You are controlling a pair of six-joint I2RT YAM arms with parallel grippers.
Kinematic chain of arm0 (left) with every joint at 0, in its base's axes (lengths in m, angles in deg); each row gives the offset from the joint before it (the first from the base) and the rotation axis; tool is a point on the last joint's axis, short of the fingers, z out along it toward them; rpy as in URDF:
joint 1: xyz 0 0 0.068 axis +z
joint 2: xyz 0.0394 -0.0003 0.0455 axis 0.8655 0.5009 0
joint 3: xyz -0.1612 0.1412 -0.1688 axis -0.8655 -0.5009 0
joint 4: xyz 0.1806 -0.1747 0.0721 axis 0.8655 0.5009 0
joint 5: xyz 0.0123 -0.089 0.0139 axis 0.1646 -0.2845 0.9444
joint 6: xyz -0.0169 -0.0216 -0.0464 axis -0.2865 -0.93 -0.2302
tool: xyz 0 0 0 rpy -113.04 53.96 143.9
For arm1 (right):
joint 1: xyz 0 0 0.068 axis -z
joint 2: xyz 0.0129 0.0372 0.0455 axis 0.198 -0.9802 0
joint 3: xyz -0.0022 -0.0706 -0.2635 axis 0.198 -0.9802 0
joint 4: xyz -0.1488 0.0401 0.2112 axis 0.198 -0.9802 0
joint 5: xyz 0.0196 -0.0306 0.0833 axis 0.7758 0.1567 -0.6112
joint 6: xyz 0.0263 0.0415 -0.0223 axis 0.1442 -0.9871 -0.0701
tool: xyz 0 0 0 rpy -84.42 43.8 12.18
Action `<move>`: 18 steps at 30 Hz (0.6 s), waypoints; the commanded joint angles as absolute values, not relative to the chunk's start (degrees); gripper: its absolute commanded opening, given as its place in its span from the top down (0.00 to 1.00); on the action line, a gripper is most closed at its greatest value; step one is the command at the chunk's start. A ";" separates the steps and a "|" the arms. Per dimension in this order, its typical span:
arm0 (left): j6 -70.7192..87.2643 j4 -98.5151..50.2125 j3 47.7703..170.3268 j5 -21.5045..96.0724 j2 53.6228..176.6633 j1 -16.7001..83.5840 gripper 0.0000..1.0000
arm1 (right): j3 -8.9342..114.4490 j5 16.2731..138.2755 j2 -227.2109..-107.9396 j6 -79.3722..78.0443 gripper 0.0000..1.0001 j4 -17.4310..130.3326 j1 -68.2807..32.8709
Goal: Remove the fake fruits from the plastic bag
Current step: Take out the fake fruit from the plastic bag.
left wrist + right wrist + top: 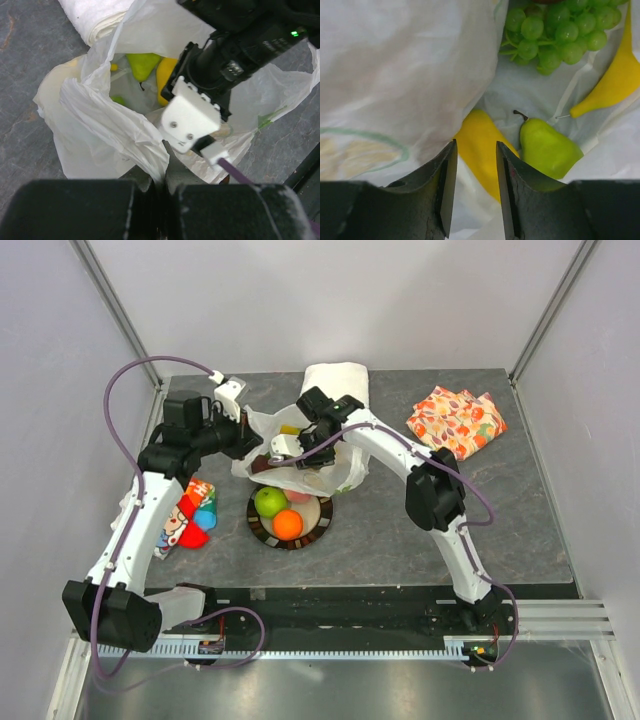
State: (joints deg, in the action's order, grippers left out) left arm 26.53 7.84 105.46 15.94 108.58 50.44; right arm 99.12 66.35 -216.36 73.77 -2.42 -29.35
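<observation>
Thin, crinkly, semi-transparent plastic bag (100, 115) on mottled grey table (520, 520), film clenched in left pincer (164, 171). Inside: glossy pear (547, 147), bumpy grapes (555, 30), curved banana (615, 80). Right pincer (476, 150) inside too, jaws partly apart over thick, mango-like yellow fruit, half hidden under film; grip impossible to tell.

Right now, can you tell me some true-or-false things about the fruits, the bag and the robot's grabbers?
1. The green pear lies inside the plastic bag. True.
2. The orange is in the bag too. False: it sits on the plate, next to the green apple.
3. The left gripper is pinched shut on the bag's edge. True.
4. The right gripper is holding the grapes. False: its jaws stand apart in front of a thick yellow fruit, like a mango, and the grapes lie farther in.
</observation>
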 commanded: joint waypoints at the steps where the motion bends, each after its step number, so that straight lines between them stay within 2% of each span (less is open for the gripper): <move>1: 24.51 6.08 104.91 14.26 106.71 50.10 0.98 | 104.47 68.65 -220.43 74.53 0.57 -1.66 -28.66; 8: 24.25 5.90 103.85 14.52 105.57 50.10 0.98 | 104.30 72.60 -220.53 75.06 0.55 -2.02 -28.92; 12: 23.72 5.29 103.15 14.17 105.48 50.10 0.98 | 102.20 77.44 -221.32 76.72 0.43 -3.50 -29.80; 18: 23.46 5.02 102.89 14.34 105.04 50.10 0.98 | 102.54 83.15 -223.16 78.22 0.32 -5.44 -32.26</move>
